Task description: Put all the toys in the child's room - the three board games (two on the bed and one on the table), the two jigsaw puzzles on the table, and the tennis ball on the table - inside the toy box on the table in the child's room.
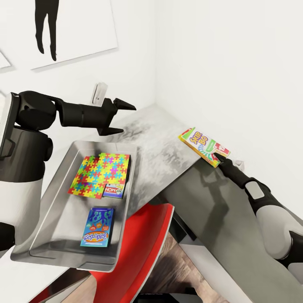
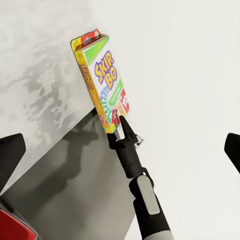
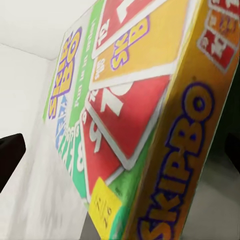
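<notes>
My right gripper [image 1: 217,158] is open around the lower corner of a white, yellow, red and green SKIP BO board game [image 1: 203,146]. The board game is at the table's edge, close to the white wall. The left wrist view has the same board game [image 2: 104,80] above the right gripper [image 2: 120,122], and it looms close in the right wrist view [image 3: 130,100]. The shiny grey toy box [image 1: 54,189] holds what look like two overlapping jigsaw puzzles [image 1: 99,174]. My left gripper [image 1: 121,118] hangs open and empty above the box's far end.
Also inside the toy box are a small Monopoly box [image 1: 114,190] and a blue Balderdash box [image 1: 97,227]. A red chair [image 1: 143,248] stands under the table's near edge. White walls meet in a corner behind the table, with a framed picture [image 1: 63,29] on the left wall.
</notes>
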Robot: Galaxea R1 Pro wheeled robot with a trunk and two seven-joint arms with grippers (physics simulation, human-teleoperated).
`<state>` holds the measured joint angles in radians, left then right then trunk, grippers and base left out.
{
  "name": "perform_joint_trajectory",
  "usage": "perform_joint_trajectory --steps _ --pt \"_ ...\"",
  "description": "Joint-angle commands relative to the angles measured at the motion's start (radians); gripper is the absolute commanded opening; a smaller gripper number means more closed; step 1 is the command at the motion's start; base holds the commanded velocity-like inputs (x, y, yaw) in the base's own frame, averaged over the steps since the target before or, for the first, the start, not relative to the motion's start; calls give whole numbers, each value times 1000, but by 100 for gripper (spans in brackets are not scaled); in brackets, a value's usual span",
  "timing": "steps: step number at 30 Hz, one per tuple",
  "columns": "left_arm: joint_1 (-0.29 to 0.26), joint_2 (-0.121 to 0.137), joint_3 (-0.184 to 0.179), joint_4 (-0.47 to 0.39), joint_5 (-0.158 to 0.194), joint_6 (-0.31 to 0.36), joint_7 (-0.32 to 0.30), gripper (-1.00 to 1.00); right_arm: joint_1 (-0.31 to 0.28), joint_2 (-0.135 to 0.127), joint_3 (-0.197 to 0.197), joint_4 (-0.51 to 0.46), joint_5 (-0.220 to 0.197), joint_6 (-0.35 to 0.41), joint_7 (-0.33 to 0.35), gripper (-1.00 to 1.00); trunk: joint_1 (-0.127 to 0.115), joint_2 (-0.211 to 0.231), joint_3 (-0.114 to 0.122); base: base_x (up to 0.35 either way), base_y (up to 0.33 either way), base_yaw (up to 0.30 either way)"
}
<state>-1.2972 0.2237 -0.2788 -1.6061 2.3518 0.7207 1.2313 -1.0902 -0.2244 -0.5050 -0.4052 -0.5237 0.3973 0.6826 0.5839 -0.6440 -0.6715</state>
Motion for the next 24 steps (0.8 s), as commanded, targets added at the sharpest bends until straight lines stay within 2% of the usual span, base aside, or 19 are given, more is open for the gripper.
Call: perform_joint_trajectory --steps 1,22,23,24 --pt "-1 0 0 0 4 6 6 100 -1 0 -4 1 -6 8 2 100 0 -1 -1 0 0 0" --pt "-2 0 -8 0 4 5 6 100 -10 11 -2 9 -6 13 2 100 0 -1 -1 0 0 0" --pt "-2 0 -8 0 4 5 6 100 -10 12 -2 11 -5 14 2 -100 0 -1 -1 0 0 0" --pt "-2 0 -8 0 4 5 6 100 -11 12 -1 14 -5 14 2 -100 0 -1 -1 0 0 0"
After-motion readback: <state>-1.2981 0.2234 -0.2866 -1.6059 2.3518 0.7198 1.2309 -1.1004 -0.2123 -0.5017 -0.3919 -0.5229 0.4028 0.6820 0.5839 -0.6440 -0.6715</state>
